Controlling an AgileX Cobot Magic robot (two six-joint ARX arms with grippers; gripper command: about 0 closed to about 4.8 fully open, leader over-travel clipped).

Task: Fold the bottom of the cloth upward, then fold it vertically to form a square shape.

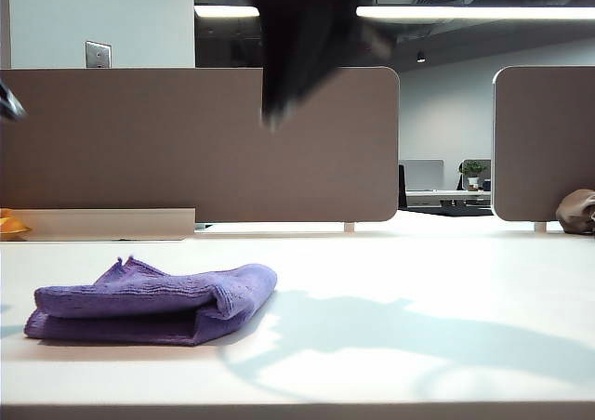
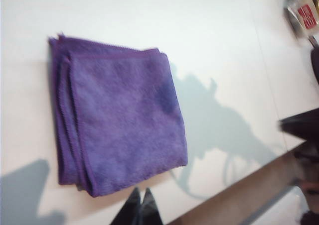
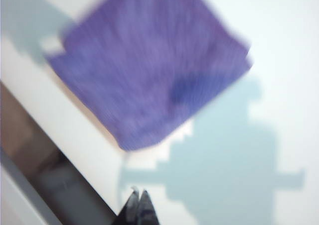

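The purple cloth [image 1: 153, 301] lies folded into a thick, roughly square pad on the white table, at the left of the exterior view. It also shows from above in the left wrist view, cloth [image 2: 119, 113], with stacked layers along one side, and blurred in the right wrist view, cloth [image 3: 149, 65]. My left gripper [image 2: 140, 191] hangs above the table just off the cloth's edge, shut and empty. My right gripper [image 3: 139, 191] is raised well above the cloth, shut and empty. A dark blurred arm [image 1: 302, 44] crosses the top of the exterior view.
Brown divider panels [image 1: 195, 141] stand behind the table. A small brown lumpy object [image 1: 578, 212] sits at the far right. An orange thing [image 1: 11, 225] lies at the far left edge. A red-and-white packet [image 2: 305, 15] lies far off in the left wrist view.
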